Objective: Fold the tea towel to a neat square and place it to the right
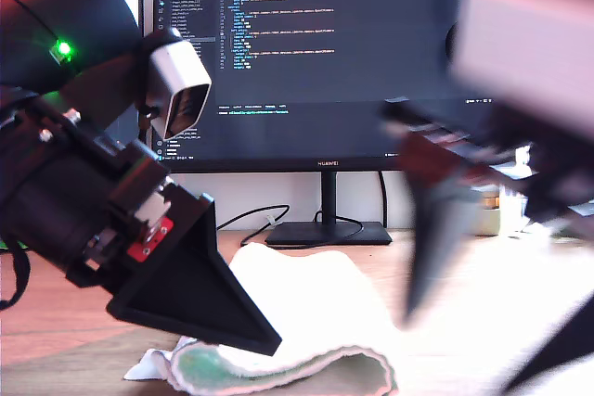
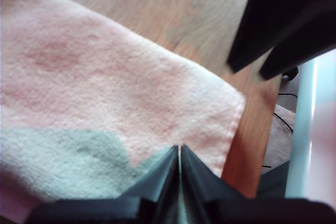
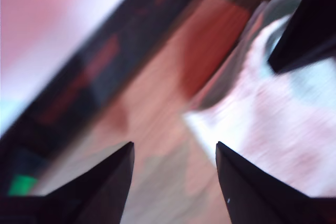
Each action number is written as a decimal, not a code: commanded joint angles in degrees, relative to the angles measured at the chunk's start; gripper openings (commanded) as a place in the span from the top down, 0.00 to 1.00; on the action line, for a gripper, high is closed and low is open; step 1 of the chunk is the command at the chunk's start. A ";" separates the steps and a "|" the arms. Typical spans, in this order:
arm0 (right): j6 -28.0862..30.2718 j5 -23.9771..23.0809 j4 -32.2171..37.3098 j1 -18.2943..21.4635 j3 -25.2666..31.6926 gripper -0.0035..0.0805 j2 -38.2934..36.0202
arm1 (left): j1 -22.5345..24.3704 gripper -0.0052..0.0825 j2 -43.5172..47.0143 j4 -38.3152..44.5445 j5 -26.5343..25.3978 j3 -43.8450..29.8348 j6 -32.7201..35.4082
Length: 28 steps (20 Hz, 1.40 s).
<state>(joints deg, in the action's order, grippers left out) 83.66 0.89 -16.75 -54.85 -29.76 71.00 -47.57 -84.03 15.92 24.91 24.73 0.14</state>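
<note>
Nearest the exterior camera, on the exterior view's left, my first gripper (image 1: 264, 340) points down onto the near edge of the tea towel (image 1: 316, 308). Through the first wrist view, my first gripper (image 2: 179, 153) has its jaws pressed together with only a hairline between them, tips on the cloth right where a mint-green patch meets the pink. Whether a fold of towel is pinched between them, I cannot tell.

The tea towel (image 2: 105, 93) lies on the wooden table (image 1: 56, 331), in the near middle of the exterior view, with one corner showing a stitched hem in the first wrist view. In the exterior view its near edge curls up, green inside the fold, white and fluffy above.

On the exterior view's right, heavily blurred, my second gripper (image 1: 445, 257) hangs above the table, just beside the towel's right end. The second wrist view shows my second gripper (image 3: 173, 161) with its jaws standing wide apart, nothing between them but bare wood, and the tea towel (image 3: 273, 135) lying off to one side.

Farther back stands a monitor (image 1: 316, 62) on its stand, dark screen lit with lines of code.
</note>
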 commanded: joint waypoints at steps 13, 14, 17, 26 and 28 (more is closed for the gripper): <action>6.34 2.23 7.87 0.50 0.63 0.69 8.37 | 0.81 0.96 -1.16 -0.02 2.12 -1.11 -1.27; 6.32 2.23 8.13 0.50 0.63 0.72 8.68 | 0.81 0.96 -1.16 -0.04 2.36 -1.11 -1.44; 6.12 4.31 8.15 0.50 0.63 0.97 8.72 | 0.81 0.96 -1.16 -0.02 2.78 -1.11 -1.70; 4.66 6.10 6.10 0.44 0.61 0.97 8.72 | 6.10 0.96 -1.14 11.04 -0.48 -1.09 1.09; 4.63 6.29 5.95 0.44 0.63 0.97 8.72 | 9.11 0.96 -1.14 12.24 -1.44 -1.07 2.01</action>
<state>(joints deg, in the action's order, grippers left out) 88.53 6.59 -9.19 -54.35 -30.06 78.63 -39.31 -84.53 27.44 23.64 24.60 1.45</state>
